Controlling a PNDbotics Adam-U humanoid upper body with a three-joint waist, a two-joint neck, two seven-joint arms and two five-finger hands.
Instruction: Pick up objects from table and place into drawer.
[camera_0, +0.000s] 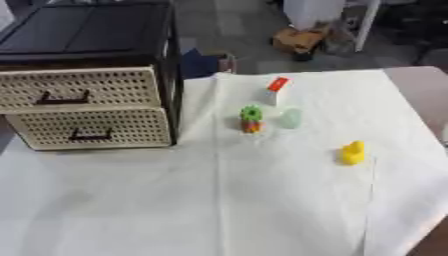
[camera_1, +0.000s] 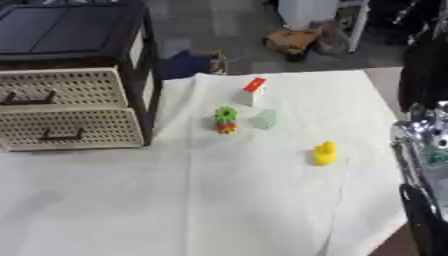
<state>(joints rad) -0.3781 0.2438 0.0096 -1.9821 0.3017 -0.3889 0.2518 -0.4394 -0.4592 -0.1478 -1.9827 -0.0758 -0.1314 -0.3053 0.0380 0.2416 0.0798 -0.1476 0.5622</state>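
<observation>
Several small objects lie on the white cloth (camera_0: 219, 200): a white block with a red top (camera_0: 277, 90), a green and orange toy (camera_0: 251, 119), a pale green see-through piece (camera_0: 290, 118) and a yellow duck-like toy (camera_0: 352, 153). At the left stands a black-framed drawer unit (camera_0: 172, 75) with two cream perforated drawers, the upper (camera_0: 79, 89) and the lower (camera_0: 92, 128), both closed. My right hand (camera_1: 427, 135), silver and black, shows only at the right edge of the right eye view, apart from all objects. My left hand is out of sight.
The cloth ends near the bare brown table edge (camera_0: 424, 90) at the right. Behind the table, on the floor, are a blue item (camera_0: 199, 62) and a cardboard box (camera_0: 300, 39). White cloth stretches across the front of the table.
</observation>
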